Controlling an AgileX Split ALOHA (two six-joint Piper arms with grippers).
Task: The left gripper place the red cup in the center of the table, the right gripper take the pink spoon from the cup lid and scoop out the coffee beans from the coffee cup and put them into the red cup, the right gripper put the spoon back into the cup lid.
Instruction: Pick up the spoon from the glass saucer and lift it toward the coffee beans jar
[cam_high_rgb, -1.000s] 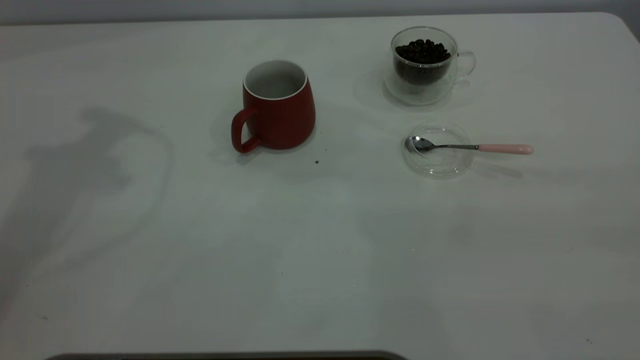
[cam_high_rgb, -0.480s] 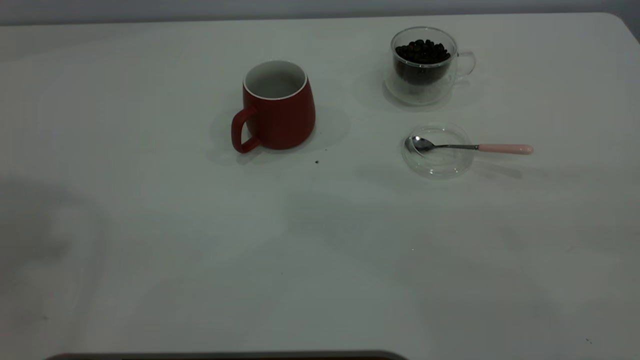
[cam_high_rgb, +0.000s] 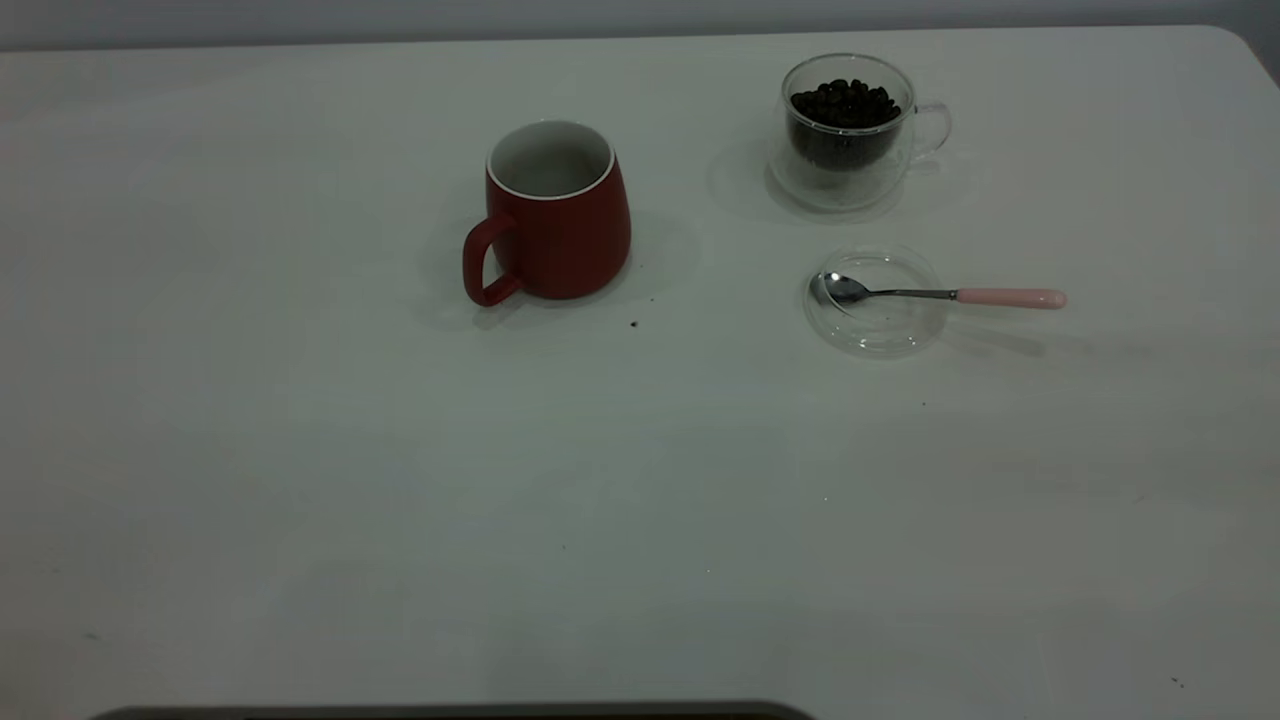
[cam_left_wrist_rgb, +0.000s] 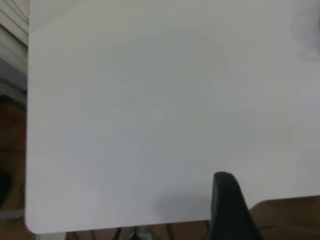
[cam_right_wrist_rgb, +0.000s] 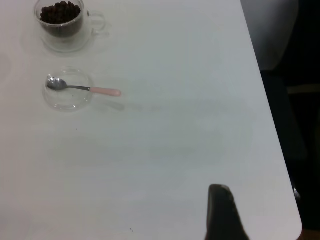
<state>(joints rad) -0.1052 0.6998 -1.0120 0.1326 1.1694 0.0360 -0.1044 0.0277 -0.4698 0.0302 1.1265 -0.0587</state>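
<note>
1. The red cup (cam_high_rgb: 553, 210) stands upright on the white tabletop (cam_high_rgb: 640, 480) near its middle, with its loop handle turned toward the exterior camera and to that view's left. Its white inside looks empty.
2. The coffee cup (cam_high_rgb: 848, 128), a clear double-walled glass, stands toward the far right of the tabletop, well apart from the red cup. The coffee beans (cam_high_rgb: 845, 103) fill it to near the rim.
3. The cup lid (cam_high_rgb: 876, 300) lies flat on the tabletop, nearer the exterior camera than the coffee cup and apart from it.
4. The pink spoon (cam_high_rgb: 940, 294) rests with its metal bowl inside the cup lid; its thin neck crosses the rim and the pink handle sticks out past the lid to the right.
5. In the right wrist view, one dark finger of the right gripper (cam_right_wrist_rgb: 224, 212) shows close to the lens, above bare tabletop near the table's edge. The coffee cup (cam_right_wrist_rgb: 62, 21), the cup lid (cam_right_wrist_rgb: 67, 92) and the pink spoon (cam_right_wrist_rgb: 85, 88) all lie well ahead of that finger, with nothing touching it. Whether the fingers are spread or pressed together I cannot tell.
6. In the left wrist view, one dark finger of the left gripper (cam_left_wrist_rgb: 227, 205) shows at the tabletop's (cam_left_wrist_rgb: 160, 115) near edge, with only bare surface ahead of it. Its finger spacing cannot be told either.
7. Neither arm appears in the exterior view.
</note>
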